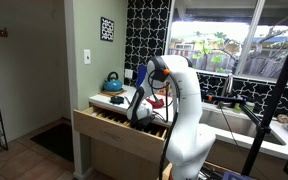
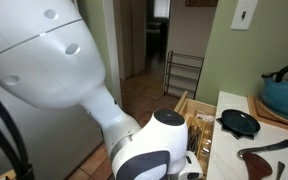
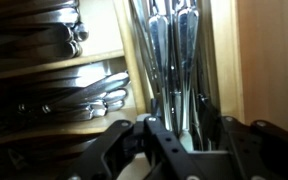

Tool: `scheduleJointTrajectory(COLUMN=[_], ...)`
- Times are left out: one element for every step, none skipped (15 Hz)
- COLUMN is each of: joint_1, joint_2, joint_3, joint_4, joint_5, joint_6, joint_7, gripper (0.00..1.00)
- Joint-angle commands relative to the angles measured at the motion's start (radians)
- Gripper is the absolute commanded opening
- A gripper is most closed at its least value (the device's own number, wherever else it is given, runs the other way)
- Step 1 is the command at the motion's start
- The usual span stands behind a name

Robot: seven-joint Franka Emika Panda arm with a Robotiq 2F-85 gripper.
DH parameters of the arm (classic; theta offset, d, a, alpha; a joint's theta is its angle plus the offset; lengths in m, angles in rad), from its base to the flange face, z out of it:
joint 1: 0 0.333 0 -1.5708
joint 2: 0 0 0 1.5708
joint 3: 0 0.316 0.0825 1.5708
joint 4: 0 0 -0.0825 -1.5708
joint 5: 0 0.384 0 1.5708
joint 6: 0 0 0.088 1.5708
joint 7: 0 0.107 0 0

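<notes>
**Position.** The open drawer (image 1: pixel 114 122) juts out below the front edge of the table (image 2: pixel 234 150). The arm (image 1: pixel 179 100) bends down over the drawer, and the claw (image 3: pixel 187 135) hangs inside it. It is over the long compartment that runs along the drawer's plain wooden wall.

**Thing in hand.** A bundle of knives (image 3: pixel 174 60) lies lengthwise in that compartment, packed close with handles touching. A wooden divider (image 3: pixel 134 70) separates it from two shorter compartments of stacked cutlery (image 3: pixel 84 95), which look like spoons and forks.

**Claw.** The jaws stand partly closed, one on each side of the bundle's near end. The wrist view does not show whether the pads press on a handle or clear it, so a hold cannot be confirmed.

**Surroundings.** A teal kettle (image 2: pixel 284 95) and a small black pan (image 2: pixel 238 122) sit on the table behind the drawer, well clear of the claw.

**Assessment.**
- Polished, tightly nested handles are likely to slip.
- The grip should centre on one handle, with the jaws square to its length.
- The jaws should close firmly before any lift, which should be straight up.
- The fingers should stay off the divider and the wall.
- A neighbouring handle could come up with it.
</notes>
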Motion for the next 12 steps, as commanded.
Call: scheduleJointTrajectory(joint_1=[-0.023, -0.026, -0.029, -0.031, -0.036, -0.037, -0.039, -0.041, -0.045, -0.050, -0.055, -0.061], joint_2=[0.020, 0.022, 0.025, 0.028, 0.030, 0.033, 0.036, 0.040, 0.043, 0.047, 0.050, 0.054], joint_3=[0.023, 0.025, 0.030, 0.033, 0.038, 0.040, 0.040, 0.041, 0.043, 0.045, 0.050, 0.054], joint_4=[0.009, 0.010, 0.011, 0.012, 0.014, 0.016, 0.018, 0.020, 0.022, 0.023, 0.024, 0.026], joint_5=[0.051, 0.061, 0.072, 0.082, 0.094, 0.101, 0.106, 0.111, 0.116, 0.123, 0.131, 0.138], joint_6=[-0.008, -0.007, -0.009, -0.009, -0.009, -0.009, -0.008, -0.008, -0.008, -0.007, -0.008, -0.007], joint_7=[0.001, 0.000, -0.003, -0.003, -0.008, -0.007, -0.008, -0.008, -0.011, -0.014, -0.016, -0.021], gripper=[0.31, 0.31, 0.29, 0.23, 0.30, 0.30, 0.33, 0.35, 0.38, 0.41, 0.38, 0.41])
